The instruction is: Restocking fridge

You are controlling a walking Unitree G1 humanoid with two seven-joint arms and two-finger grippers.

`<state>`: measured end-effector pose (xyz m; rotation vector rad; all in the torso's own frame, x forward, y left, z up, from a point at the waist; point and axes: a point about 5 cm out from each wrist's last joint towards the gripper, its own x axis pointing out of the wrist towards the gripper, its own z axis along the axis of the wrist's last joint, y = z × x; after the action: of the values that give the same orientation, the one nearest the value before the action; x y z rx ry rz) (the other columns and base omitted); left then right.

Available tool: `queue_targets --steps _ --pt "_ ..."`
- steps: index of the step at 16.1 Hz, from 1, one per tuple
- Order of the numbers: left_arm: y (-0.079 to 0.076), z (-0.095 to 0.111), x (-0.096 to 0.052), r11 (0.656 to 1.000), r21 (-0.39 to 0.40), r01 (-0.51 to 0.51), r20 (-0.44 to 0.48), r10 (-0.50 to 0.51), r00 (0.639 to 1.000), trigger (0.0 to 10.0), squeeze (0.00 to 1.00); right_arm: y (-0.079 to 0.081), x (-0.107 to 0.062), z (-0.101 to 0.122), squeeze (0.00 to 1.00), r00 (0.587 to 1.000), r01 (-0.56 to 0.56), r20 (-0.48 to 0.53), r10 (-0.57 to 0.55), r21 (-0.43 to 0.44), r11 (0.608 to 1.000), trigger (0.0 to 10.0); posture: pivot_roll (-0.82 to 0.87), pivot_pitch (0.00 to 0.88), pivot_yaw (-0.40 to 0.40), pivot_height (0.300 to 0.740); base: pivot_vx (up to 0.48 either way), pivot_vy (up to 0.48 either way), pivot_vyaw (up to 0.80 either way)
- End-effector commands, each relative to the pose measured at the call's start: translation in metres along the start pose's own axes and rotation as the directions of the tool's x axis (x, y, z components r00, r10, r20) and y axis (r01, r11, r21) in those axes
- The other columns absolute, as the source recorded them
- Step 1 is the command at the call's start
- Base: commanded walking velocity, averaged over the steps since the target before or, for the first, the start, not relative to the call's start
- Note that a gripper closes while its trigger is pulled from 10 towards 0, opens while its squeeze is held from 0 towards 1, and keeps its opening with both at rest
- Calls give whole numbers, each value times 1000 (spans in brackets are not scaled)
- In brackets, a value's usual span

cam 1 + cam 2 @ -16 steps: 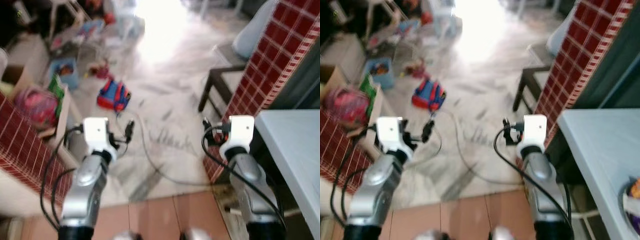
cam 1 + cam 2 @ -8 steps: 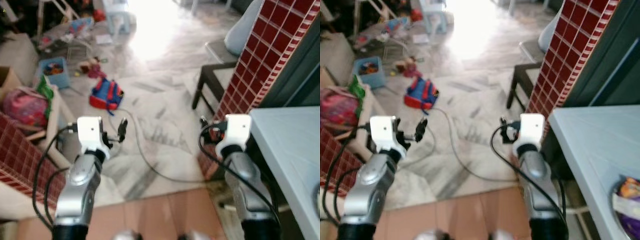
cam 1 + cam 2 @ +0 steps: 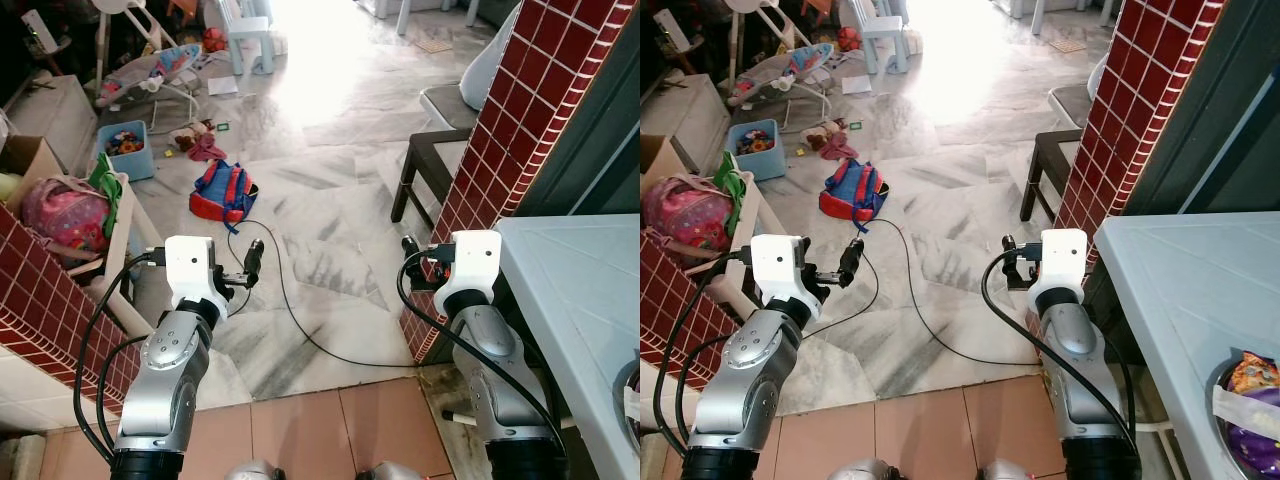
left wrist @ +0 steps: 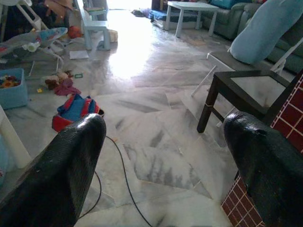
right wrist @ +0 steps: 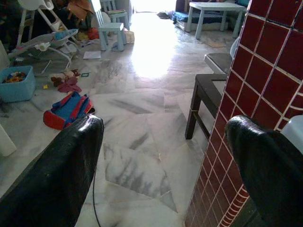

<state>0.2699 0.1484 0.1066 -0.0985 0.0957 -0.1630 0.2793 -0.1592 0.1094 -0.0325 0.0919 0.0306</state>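
Both arms are raised in front of me over a marble floor. My left gripper [image 3: 250, 265] is open with nothing in it; its two black fingers [image 4: 61, 175] stand wide apart in the left wrist view. My right gripper [image 3: 410, 252] is also open and empty, its fingers [image 5: 270, 165] spread beside the red tiled pillar [image 3: 520, 130]. A pale blue counter [image 3: 1180, 280] lies at my right. On its near corner sits a bowl [image 3: 1225, 395] holding snack packets [image 3: 1252, 375].
A dark side table [image 3: 430, 165] stands past the pillar. A black cable [image 3: 300, 320] snakes over the floor. A red and blue backpack [image 3: 222, 190], a pink bag [image 3: 65, 215], a blue toy bin [image 3: 125, 150] and a low red tiled wall [image 3: 40, 300] crowd the left.
The head camera has shifted a little and the picture has sharpened. Both arms keep the same raised pose with their fingers apart.
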Motion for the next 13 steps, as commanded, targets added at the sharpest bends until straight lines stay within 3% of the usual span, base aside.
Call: queue_targets --steps 1,13 --pt "2 1 0 1000 13 -4 2 4 1000 10000 0 -1 0 1 0 1000 1 -3 -1 -2 1000 10000 -26 0 40 740 0 0 0" --pt "2 1 0 1000 13 -4 2 4 1000 10000 0 -1 0 1 0 1000 1 -3 -1 -2 1000 10000 -26 0 40 740 0 0 0"
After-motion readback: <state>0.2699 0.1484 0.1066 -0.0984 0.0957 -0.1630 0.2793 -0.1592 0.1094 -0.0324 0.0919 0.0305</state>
